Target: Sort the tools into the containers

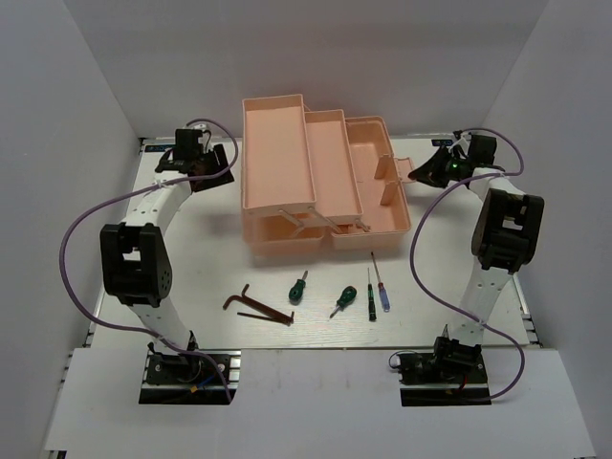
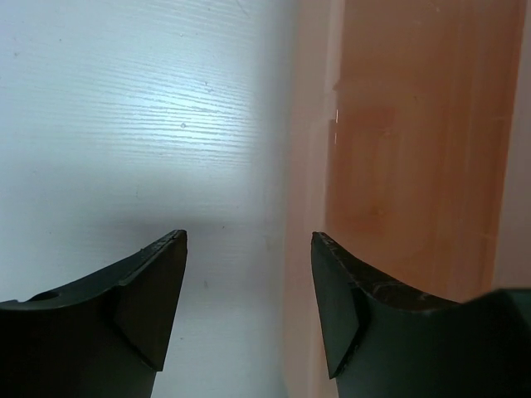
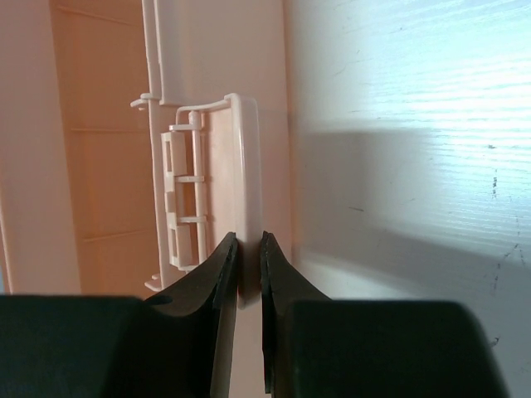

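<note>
Tools all lie on the table (image 1: 206, 277) in a loose row near the arm bases, well apart from the toolbox (image 1: 287, 143): two hex keys (image 1: 251, 304), two green-handled screwdrivers (image 1: 298, 287), and the dark precision screwdriver (image 1: 371, 304) just beside the blue precision screwdriver (image 1: 382, 287). The toolbox stands open at the far middle with its trays spread out, and I see no tool in them. The right gripper (image 3: 249, 242) is clenched on the thin edge of the latch (image 3: 228, 157) at the right side of the box. The left gripper (image 2: 249, 240) is released and holds nothing, beside the left wall of the box. I judge that the sorting itself is not yet begun. To do it well, the right arm should hold the latch without pulling, so the box does not slide, while the left one goes to the hex keys, comes down from above with jaws across the shaft, and puts like tools in one tray
</note>
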`<action>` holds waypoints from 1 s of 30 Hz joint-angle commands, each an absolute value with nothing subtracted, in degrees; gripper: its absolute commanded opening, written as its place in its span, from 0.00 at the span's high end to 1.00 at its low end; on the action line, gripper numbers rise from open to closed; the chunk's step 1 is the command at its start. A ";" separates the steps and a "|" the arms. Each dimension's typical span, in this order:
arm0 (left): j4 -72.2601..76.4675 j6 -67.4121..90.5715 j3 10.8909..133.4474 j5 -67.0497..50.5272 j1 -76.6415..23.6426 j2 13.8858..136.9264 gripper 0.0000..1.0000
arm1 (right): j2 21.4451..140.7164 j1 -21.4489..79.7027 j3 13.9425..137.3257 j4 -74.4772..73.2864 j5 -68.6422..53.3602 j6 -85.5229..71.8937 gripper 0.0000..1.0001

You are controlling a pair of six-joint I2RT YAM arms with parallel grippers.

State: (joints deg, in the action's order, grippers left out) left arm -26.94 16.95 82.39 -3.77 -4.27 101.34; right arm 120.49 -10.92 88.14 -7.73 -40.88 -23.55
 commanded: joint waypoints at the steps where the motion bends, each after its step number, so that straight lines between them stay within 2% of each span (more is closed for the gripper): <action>1: -27.07 16.96 81.74 -3.25 -3.26 97.03 0.28 | 119.97 -11.95 88.07 -7.21 -38.58 -23.29 1.00; 6: -27.68 17.49 81.74 -2.73 -2.12 95.37 0.28 | 119.44 -11.87 87.54 -7.65 -38.93 -22.50 1.00; 7: -27.69 18.10 81.74 -1.94 -2.11 94.84 0.28 | 119.36 -11.87 87.71 -7.73 -39.28 -22.33 0.96; 8: -28.38 18.11 81.74 -0.63 -2.11 93.27 0.28 | 119.36 -11.87 87.80 -8.52 -40.07 -22.15 0.69; 11: -28.39 19.15 80.68 1.75 -1.58 87.91 0.26 | 117.61 -12.04 88.07 -9.84 -40.25 -19.18 0.31; 13: -27.61 19.16 78.49 1.76 -1.58 84.13 0.22 | 116.29 -12.30 88.07 -12.90 -39.82 -17.15 0.19; 14: -26.99 19.16 76.31 1.24 -2.10 79.93 0.20 | 113.50 -12.39 87.20 -13.62 -38.07 -14.01 0.09; 17: -23.39 19.16 70.61 -2.80 -2.72 73.50 0.17 | 106.13 -12.92 83.17 -16.25 -31.39 -7.16 0.09; 18: -22.60 19.16 68.92 -4.64 -2.72 69.65 0.17 | 104.34 -13.09 81.84 -16.78 -27.81 -5.64 0.09; 19: -20.93 19.16 67.25 -9.62 -2.72 68.04 0.22 | 100.15 -13.27 76.43 -16.61 -26.99 -2.41 0.09; 20: -20.40 19.16 63.84 -11.84 -2.72 66.46 0.37 | 95.76 -13.36 74.12 -15.92 -26.72 -1.07 0.09; 23: -19.86 19.16 57.23 -19.75 -2.72 61.01 0.66 | 87.47 -13.71 65.23 -20.44 -32.67 5.34 0.12; 24: -19.86 19.16 55.65 -23.43 -3.25 60.04 0.82 | 82.75 -13.71 64.52 -23.00 -36.35 9.97 0.57; 25: -20.65 19.16 54.33 -24.68 -3.25 59.16 0.88 | 80.62 -13.36 62.60 -25.38 -39.08 11.67 0.82; 26: -23.09 17.94 52.40 -25.22 -3.25 57.76 0.93 | 78.77 -12.66 60.05 -31.14 -40.24 13.08 1.00; 27: -24.51 17.93 51.51 -25.22 -3.25 57.05 0.98 | 71.88 -11.18 56.46 -31.72 -40.43 15.36 1.00; 29: -27.14 17.05 48.19 -25.23 -3.96 55.03 0.98 | 66.82 -8.20 48.84 -32.78 -38.42 16.78 1.00; 30: -27.77 16.53 46.95 -25.22 -4.56 52.84 0.94 | 59.92 -6.09 47.21 -32.70 -37.63 17.74 1.00</action>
State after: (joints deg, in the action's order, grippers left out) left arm -23.38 18.22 49.84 -20.95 -3.62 57.28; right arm 68.25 -10.26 53.58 -25.04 -36.18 10.02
